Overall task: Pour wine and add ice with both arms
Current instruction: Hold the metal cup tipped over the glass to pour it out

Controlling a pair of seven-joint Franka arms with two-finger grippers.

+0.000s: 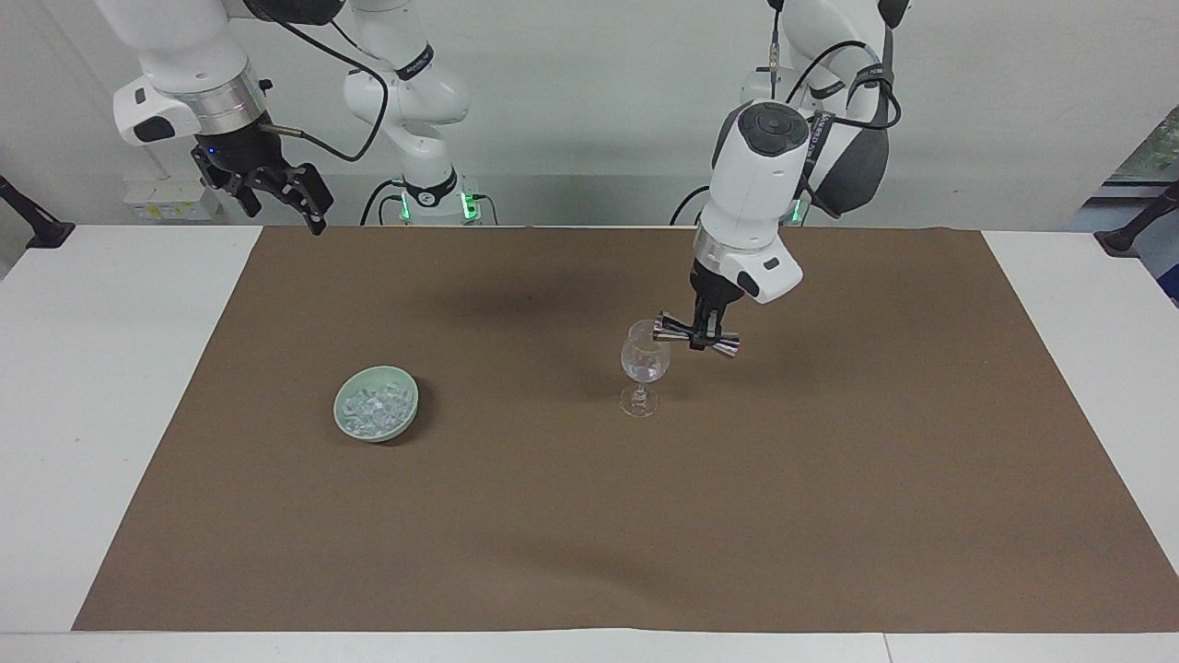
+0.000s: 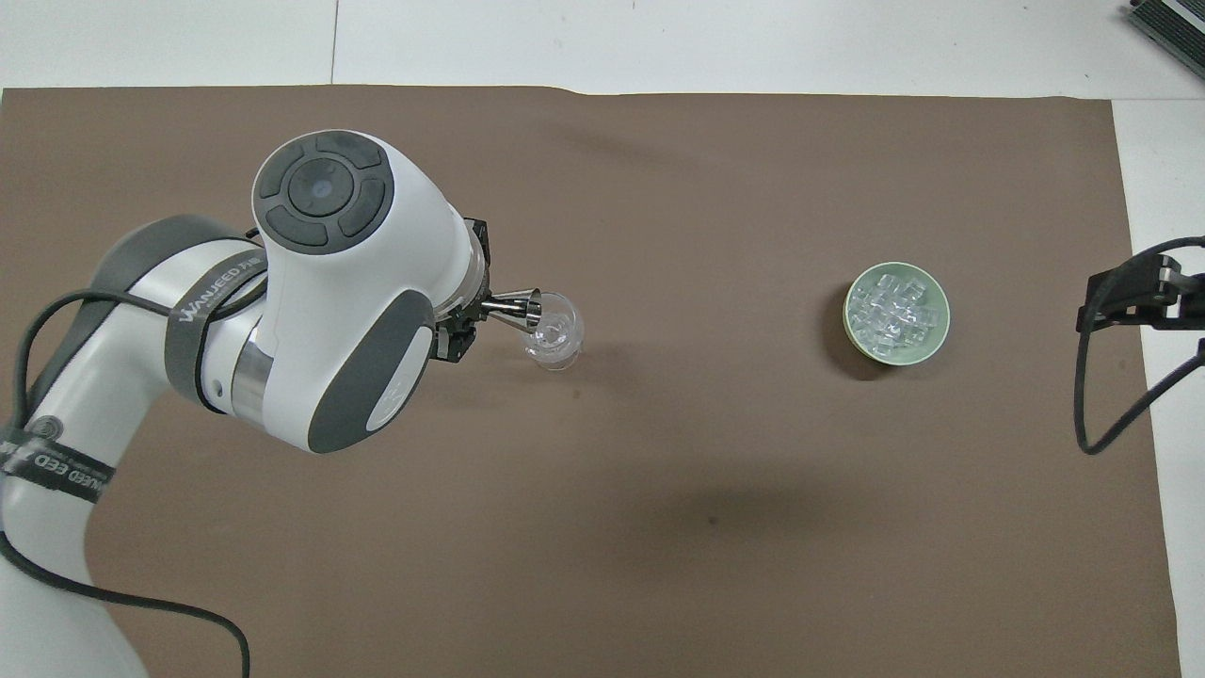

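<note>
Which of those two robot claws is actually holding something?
The left gripper, over the wine glass: it is shut on a metal jigger tipped sideways at the glass's rim. The right gripper waits open and empty above the table's edge.

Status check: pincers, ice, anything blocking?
Left pincer shut on jigger, tipped at wine glass rim. Right pincer open, waiting. Ice in green bowl. Nothing blocking.
</note>
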